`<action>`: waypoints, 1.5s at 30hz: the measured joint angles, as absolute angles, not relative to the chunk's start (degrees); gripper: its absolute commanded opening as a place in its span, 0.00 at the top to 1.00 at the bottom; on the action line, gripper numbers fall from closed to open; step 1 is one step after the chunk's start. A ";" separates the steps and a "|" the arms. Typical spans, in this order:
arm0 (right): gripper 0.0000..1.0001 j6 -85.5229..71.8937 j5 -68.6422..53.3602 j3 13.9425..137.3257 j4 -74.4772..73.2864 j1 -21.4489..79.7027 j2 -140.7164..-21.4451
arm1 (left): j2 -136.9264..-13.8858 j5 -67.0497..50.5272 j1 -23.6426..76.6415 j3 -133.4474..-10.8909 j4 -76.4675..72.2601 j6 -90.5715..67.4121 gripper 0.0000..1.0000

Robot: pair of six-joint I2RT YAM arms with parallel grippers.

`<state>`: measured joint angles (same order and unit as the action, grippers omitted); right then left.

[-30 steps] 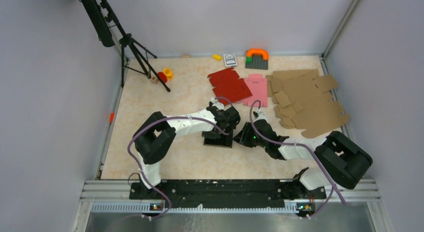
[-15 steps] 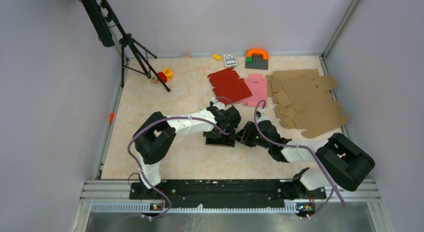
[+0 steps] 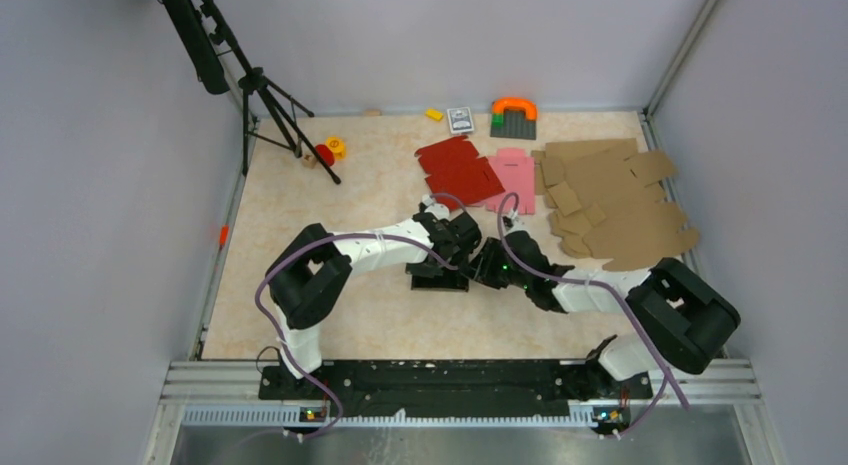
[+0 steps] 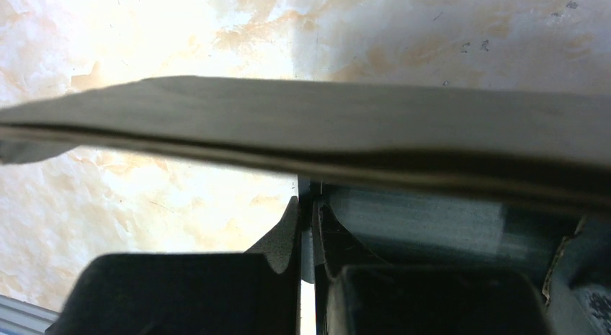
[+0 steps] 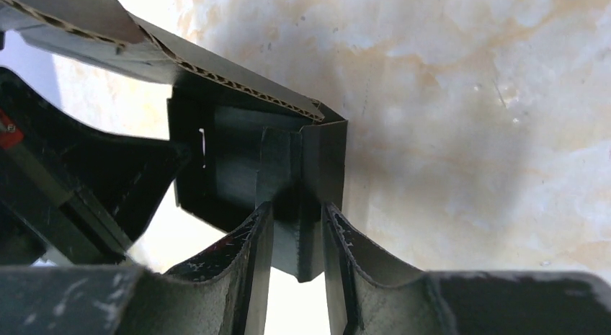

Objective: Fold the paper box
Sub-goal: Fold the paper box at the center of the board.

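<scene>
Right gripper (image 5: 297,230) is part open around paper box (image 5: 238,144) side flap; left gripper (image 4: 306,238) closed against box panel. Risk: opposing pull tears crease, or flap slips free.

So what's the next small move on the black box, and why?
Probably rotate the right gripper inward to fold the corner flap fully over: the left gripper clamps the black cardboard box blank steady, and that flap stands only half-folded.
</scene>
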<state>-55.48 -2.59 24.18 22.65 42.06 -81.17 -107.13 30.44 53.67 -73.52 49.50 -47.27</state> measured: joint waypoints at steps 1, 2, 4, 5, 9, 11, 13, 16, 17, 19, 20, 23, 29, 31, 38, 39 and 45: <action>0.69 -54.87 -1.61 25.98 20.27 42.63 -81.56 | -107.13 30.48 53.67 -73.52 49.52 -47.29 1.00; 0.69 -54.24 -0.71 27.35 18.41 43.16 -81.97 | -107.13 30.59 53.67 -73.52 49.54 -47.29 1.00; 0.70 -52.99 1.63 30.81 13.63 44.56 -83.24 | -107.13 30.87 53.60 -73.52 49.63 -47.27 1.00; 0.71 -52.36 2.94 32.80 11.20 45.36 -84.16 | -107.13 30.98 53.54 -73.52 49.76 -47.27 1.00; 0.73 -50.94 6.02 36.97 6.55 46.94 -87.22 | -107.09 31.14 53.04 -73.49 50.39 -47.33 1.00; 0.75 -50.63 6.61 38.09 5.80 47.24 -88.62 | -107.09 30.74 52.36 -73.49 50.48 -47.33 1.00; 0.77 -50.43 7.20 39.16 5.41 47.48 -89.65 | -107.09 30.63 51.68 -73.49 50.63 -47.31 1.00; 0.81 -49.98 8.93 41.01 3.31 48.18 -90.85 | -107.09 30.06 50.78 -73.49 50.59 -47.31 0.99; 0.82 -49.84 9.61 41.63 2.39 48.47 -91.11 | -107.09 29.85 50.57 -73.49 50.59 -47.33 0.97; 0.84 -49.54 10.98 42.59 0.82 49.10 -91.39 | -107.02 29.45 50.28 -73.49 50.54 -47.27 0.93; 0.84 -49.47 11.77 43.05 0.05 49.45 -91.48 | -106.98 29.30 50.17 -73.47 50.57 -47.24 0.91; 0.85 -49.39 13.74 44.07 -2.17 50.33 -91.61 | -106.63 28.64 49.91 -73.36 50.30 -47.00 0.85; 0.85 -49.21 16.29 45.08 -4.84 51.24 -91.74 | -103.53 27.55 49.93 -72.62 48.51 -45.80 0.74; 0.86 -48.95 16.73 45.87 -5.37 51.77 -91.79 | -102.08 27.33 50.30 -72.62 47.94 -45.45 0.73; 0.86 -47.97 17.34 46.85 -6.55 52.58 -91.83 | -100.62 25.67 50.50 -72.20 47.62 -44.29 0.74; 0.86 -47.92 17.56 46.98 -6.83 52.64 -91.83 | -100.44 25.39 50.48 -72.10 47.62 -44.21 0.74; 0.86 -47.37 18.83 48.23 -7.07 53.69 -91.44 | -97.14 23.22 50.09 -70.37 47.29 -43.29 0.73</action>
<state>-47.37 18.83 48.23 -7.07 53.69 -91.44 -97.14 23.22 50.09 -70.37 47.29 -43.29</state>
